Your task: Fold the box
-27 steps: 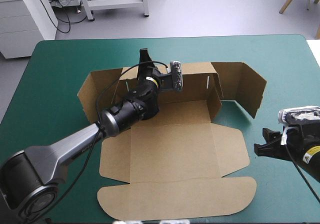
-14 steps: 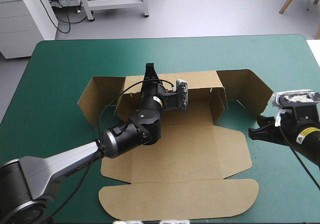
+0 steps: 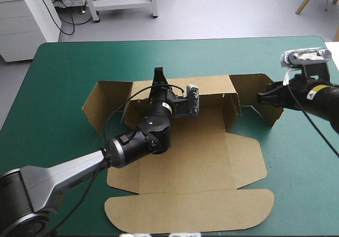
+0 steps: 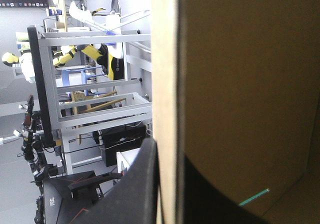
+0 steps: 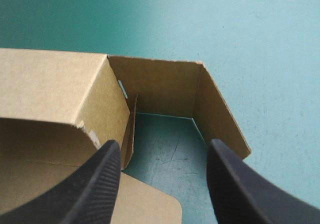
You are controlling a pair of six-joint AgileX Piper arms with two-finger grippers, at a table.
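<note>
The brown box lies in the middle of the table, its base and rounded lid flat toward the near edge, its back wall raised. My left gripper reaches over the base and is shut on the top edge of that back wall. In the left wrist view the board's edge runs between the black fingers of my left gripper. My right gripper is open beside the bent flap at the wall's right end. In the right wrist view that flap stands ahead of my right gripper, untouched.
The teal-green cover shows all round the box. The table's right edge runs close behind my right arm. The left end flap stands bent up at the box's far left.
My right gripper has moved from the table's near right toward the far side, up to the right end flap. The left gripper shifted slightly right earlier with the back wall, then held still.
</note>
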